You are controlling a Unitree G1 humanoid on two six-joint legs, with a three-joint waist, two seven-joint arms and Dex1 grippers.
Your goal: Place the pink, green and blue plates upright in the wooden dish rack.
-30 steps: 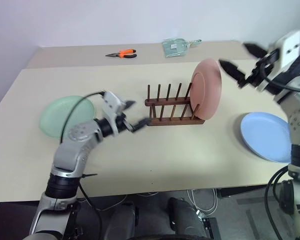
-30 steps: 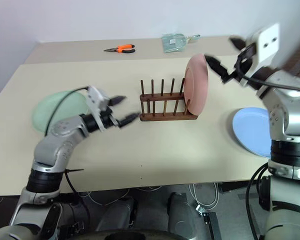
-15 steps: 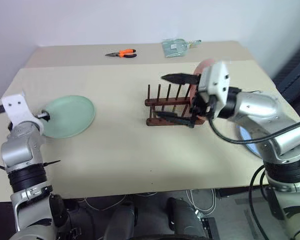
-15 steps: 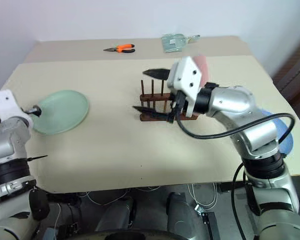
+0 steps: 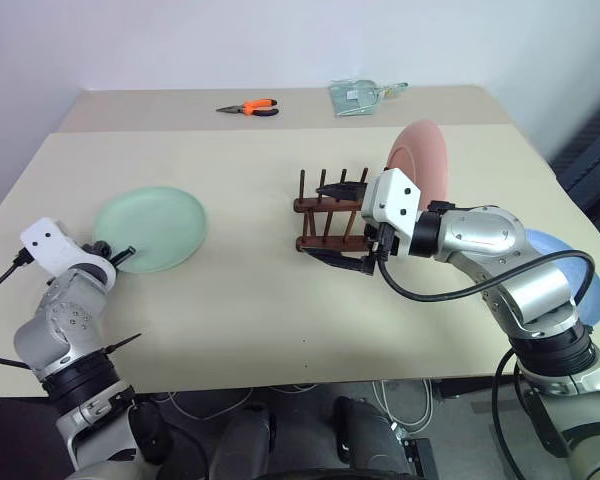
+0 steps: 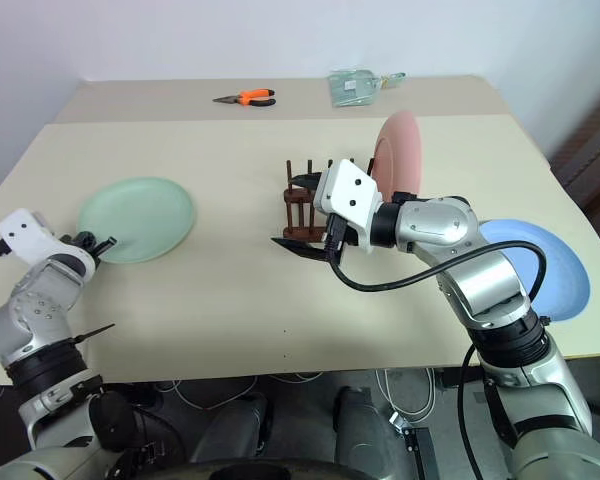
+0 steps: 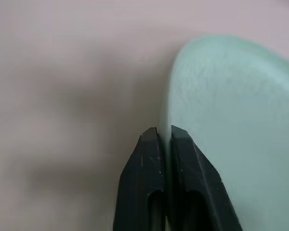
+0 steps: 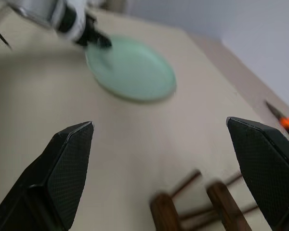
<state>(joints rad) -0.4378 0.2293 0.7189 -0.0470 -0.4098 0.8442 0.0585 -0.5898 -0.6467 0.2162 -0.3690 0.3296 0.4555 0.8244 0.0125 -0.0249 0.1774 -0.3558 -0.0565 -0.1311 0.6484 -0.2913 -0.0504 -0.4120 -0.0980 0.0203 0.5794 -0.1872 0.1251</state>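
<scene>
Left gripper [image 7: 164, 132] fingers pinched on green plate [image 5: 152, 227] rim for lifting; right gripper [image 5: 342, 224] fingers wide, steadying near rack [image 5: 330, 225].

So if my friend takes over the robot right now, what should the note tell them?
Left gripper: shut on the near rim of the pale green round plate, which lies flat on the table.
Right gripper: open, empty, beside the dark brown wooden dish rack.
Done: the salmon pink round plate stands upright at the rack's right end.
Left: rack the green plate, then the light blue round plate, flat on the table at the right.
</scene>
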